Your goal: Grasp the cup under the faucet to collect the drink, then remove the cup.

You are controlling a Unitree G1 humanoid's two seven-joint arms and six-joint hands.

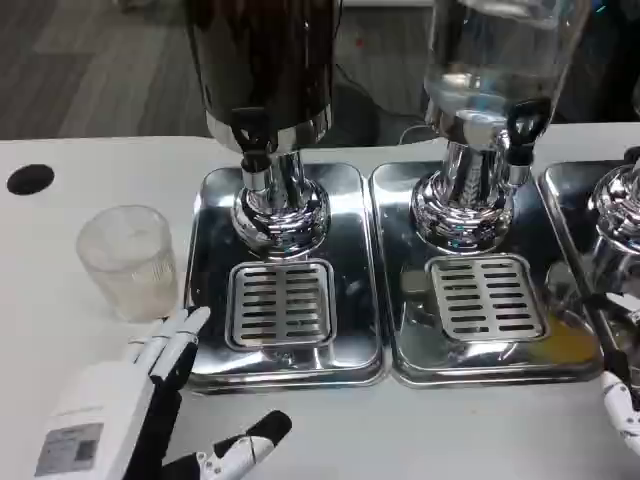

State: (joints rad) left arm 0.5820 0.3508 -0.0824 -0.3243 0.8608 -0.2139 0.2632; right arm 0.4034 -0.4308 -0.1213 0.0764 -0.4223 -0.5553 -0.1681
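A clear plastic cup (128,260) stands upright on the white table, left of the left dispenser's steel tray (212,345). It looks to hold a little pale liquid. The dark dispenser's faucet (252,140) hangs over the slotted drip grate (281,301), with nothing under it. My left hand (150,400) lies just below and right of the cup, fingers spread, thumb out to the right, holding nothing. Its fingertips (190,322) reach the tray's left edge, apart from the cup. My right hand (622,400) peeks in at the bottom right corner; its fingers are mostly cut off.
A second dispenser (495,60) with clear liquid stands on its own tray (400,330) to the right, its black tap (522,125) over another grate. A third dispenser's base (618,205) is at the right edge. A black hole (30,179) marks the table's far left.
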